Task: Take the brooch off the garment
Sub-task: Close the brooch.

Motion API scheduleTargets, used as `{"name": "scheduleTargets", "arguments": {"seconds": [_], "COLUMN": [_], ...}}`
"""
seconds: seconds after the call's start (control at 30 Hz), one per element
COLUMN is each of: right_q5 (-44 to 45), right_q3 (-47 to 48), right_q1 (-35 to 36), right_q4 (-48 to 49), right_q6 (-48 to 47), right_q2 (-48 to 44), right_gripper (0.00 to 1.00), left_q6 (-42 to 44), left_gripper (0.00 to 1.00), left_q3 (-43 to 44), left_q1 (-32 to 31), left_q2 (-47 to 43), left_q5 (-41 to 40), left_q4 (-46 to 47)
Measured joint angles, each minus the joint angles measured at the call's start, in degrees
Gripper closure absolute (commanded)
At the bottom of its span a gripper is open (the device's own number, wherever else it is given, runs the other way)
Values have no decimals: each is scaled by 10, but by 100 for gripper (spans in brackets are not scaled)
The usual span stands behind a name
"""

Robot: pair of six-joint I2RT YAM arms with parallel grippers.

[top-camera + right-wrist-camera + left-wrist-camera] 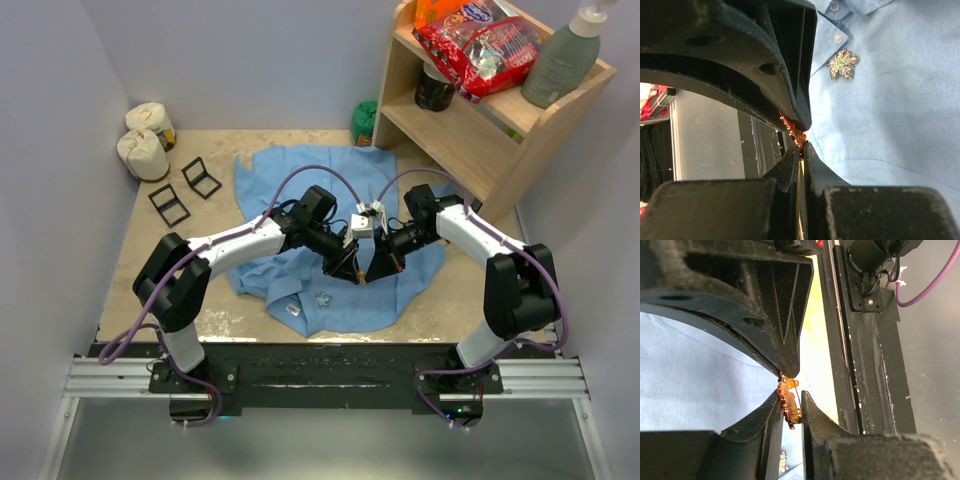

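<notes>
Labels first: white label (292,310) inside the shirt (270,175) collar, at the shirt's near edge, writing too small to read. Red snack bag (475,45) on the wooden shelf (470,140) off the shirt's far-right corner has print on it, not legible. Grey-green pump bottle (560,62) and dark jar (433,88) on the same shelf show no readable text.

Shirt lies spread flat, light blue, collar toward the arms' bases. Both arms meet over its middle. L gripper (785,389): fingers narrow, clamped on an orange brooch (789,404) well above the cloth. R gripper (801,142): fingers pressed tight together, orange-red glitter right at the tips; can't tell if it grips brooch or cloth. A 2nd, leaf brooch (843,64) sits pinned on the shirt just beside a white button (838,38), near the collar.

Surface: tan table (135,230), worn, white scuffs along the shirt's near side. Two black frames (185,192) and two white cloth bags (146,142) off the shirt's far-left side; green item (364,122) past its far edge. Pale lavender-grey walls (250,60) on three sides; black rail (320,360) at the shirt's near side.
</notes>
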Motion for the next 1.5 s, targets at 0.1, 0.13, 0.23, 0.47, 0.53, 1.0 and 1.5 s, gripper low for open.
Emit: {"name": "scheduleTargets", "arguments": {"seconds": [0.1, 0.13, 0.23, 0.47, 0.53, 1.0, 1.5], "right_q5": [0, 0, 0, 0, 0, 2, 3], "right_q3": [0, 0, 0, 0, 0, -2, -3], "right_q1": [0, 0, 0, 0, 0, 1, 4], "right_q4": [2, 3, 5, 8, 8, 21, 30], "right_q6": [0, 0, 0, 1, 2, 4, 9], "right_q2": [0, 0, -1, -1, -1, -1, -8], "right_gripper": [100, 100, 100, 100, 100, 100, 100], "left_q6": [-2, -2, -1, 8, 15, 53, 83], "left_gripper": [88, 89, 93, 96, 98, 100, 100], "left_q3": [0, 0, 0, 0, 0, 0, 14], "left_q1": [1, 1, 2, 2, 2, 2, -1], "left_q2": [0, 0, 0, 0, 0, -4, -7], "left_q5": [0, 0, 0, -2, -2, -19, -35], "left_q4": [0, 0, 0, -2, -3, -16, -46]}}
